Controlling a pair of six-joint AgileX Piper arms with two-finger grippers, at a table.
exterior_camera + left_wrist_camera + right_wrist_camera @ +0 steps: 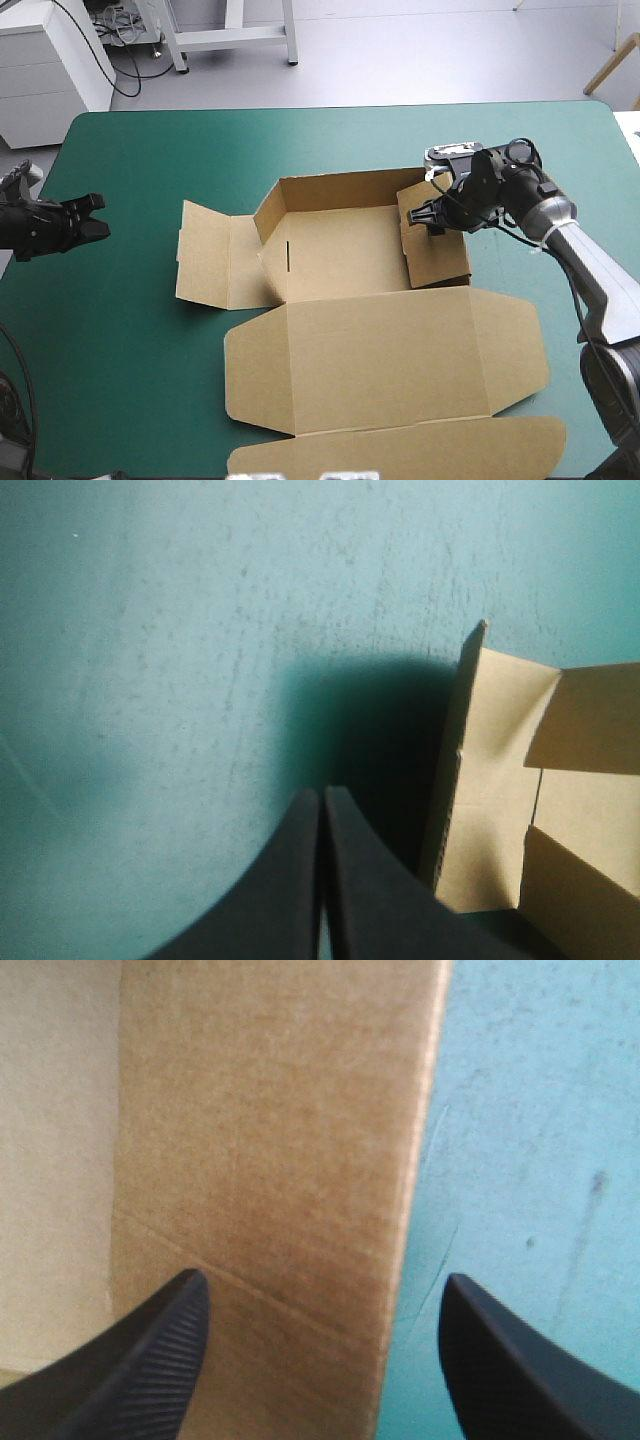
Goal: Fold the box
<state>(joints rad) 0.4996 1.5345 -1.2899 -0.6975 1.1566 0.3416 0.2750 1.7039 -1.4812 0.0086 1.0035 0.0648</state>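
Teal-green cover (130, 330) bears the brown box (350, 250) at mid-table, lid flat toward the robot. The right gripper (428, 215), fingers spread, straddles the right side wall (440, 250). The left gripper (95, 215), pinched together and empty, waits well apart to the left.

The box (385, 350) was a plain, even brown all over, its creases showing as slightly darker lines. The table cover (150, 150) was teal-green, faintly mottled with darker specks. The right gripper (322, 1285) had black fingers (150, 1370) with fine ribbing; the left gripper (320, 792) was smooth black.
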